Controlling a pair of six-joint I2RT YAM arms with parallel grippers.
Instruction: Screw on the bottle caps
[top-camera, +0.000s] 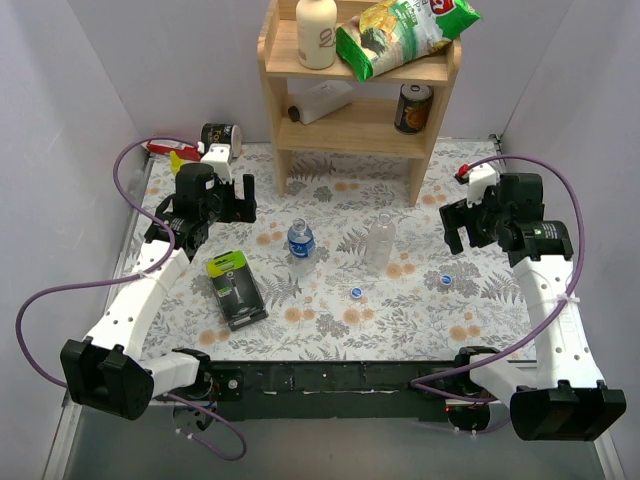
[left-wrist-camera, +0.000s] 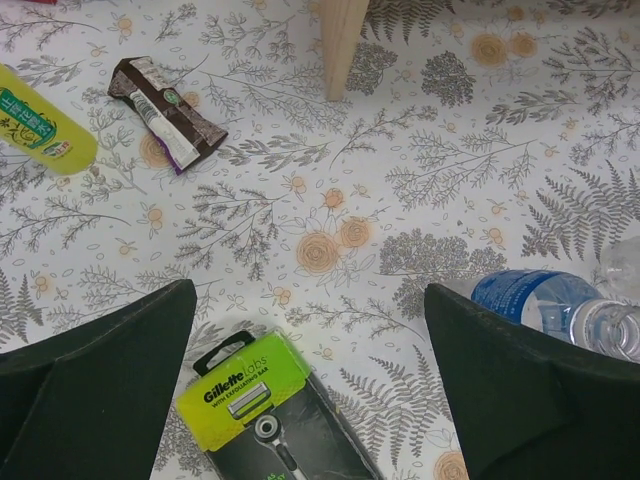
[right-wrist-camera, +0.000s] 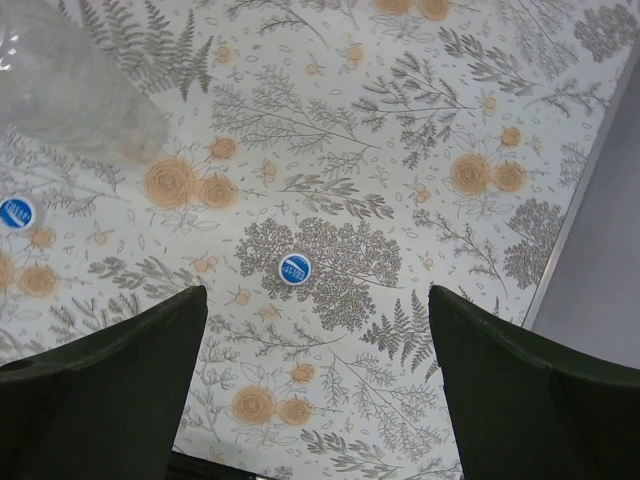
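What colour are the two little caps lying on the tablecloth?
Blue, each with a pale mark on top; the caps show best in the right wrist view.

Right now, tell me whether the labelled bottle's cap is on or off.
Off. The labelled bottle stands upright; the middle cap and the right cap both lie loose on the table.

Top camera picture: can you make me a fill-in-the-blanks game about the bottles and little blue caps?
1. The small clear plastic bottle with the blue label stands to the ____ of the plain clear plastic bottle, seen from above.
2. The small round blue plastic caps lying on the flowered tabletop number ____.
3. The left gripper and the right gripper are both ____.
Missing words: left; two; open.
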